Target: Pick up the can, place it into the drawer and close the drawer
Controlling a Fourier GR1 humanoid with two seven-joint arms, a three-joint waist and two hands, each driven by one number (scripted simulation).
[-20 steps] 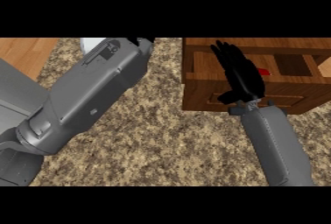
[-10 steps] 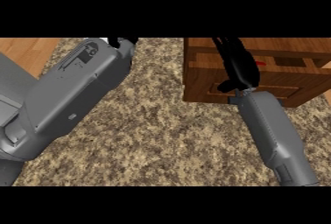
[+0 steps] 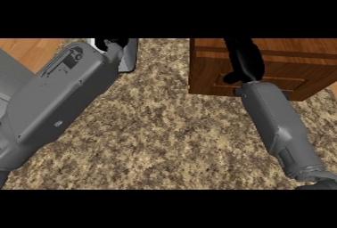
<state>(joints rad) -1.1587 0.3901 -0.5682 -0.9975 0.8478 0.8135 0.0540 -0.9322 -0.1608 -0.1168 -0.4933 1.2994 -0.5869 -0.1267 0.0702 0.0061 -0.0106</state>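
The right hand (image 3: pixel 244 58) has slid further over the drawer (image 3: pixel 289 67), fingers straight and holding nothing, and the can that lay inside no longer shows, so shutting looks nearly done.

The drawer (image 3: pixel 211 73) is a brown wooden unit standing at the far right corner of the counter (image 3: pixel 164 133), its panelled front turned toward the near edge. It looks shut or nearly shut.
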